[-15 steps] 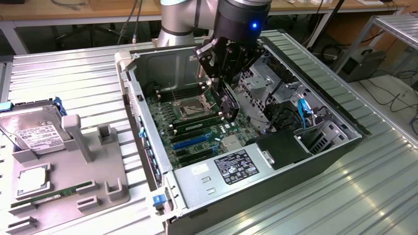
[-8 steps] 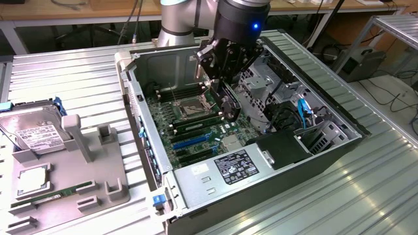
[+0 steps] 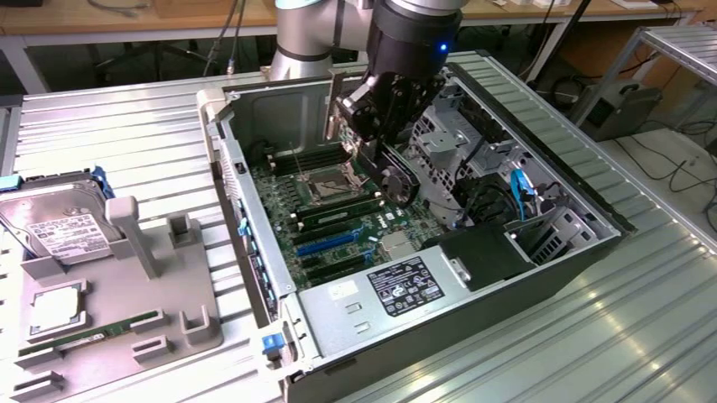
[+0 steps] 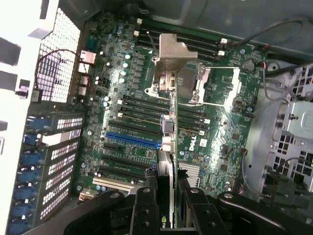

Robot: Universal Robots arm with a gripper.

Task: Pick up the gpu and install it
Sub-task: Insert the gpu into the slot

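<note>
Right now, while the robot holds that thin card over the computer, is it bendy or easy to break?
Probably stiff: the gpu looks straight, held on edge in the gripper. Likely light, since one narrow pinch carries it. Probably fragile: it is a thin circuit card, so bumps could hurt it.

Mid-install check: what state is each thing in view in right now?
gripper: shut on the gpu.
gpu: held on edge over the motherboard, apparently not yet seated.
case: lying on its side, side panel off.
blue slot: empty.
hard drive: resting in the gray holder outside the case.
memory stick: standing on edge in the holder.
</note>
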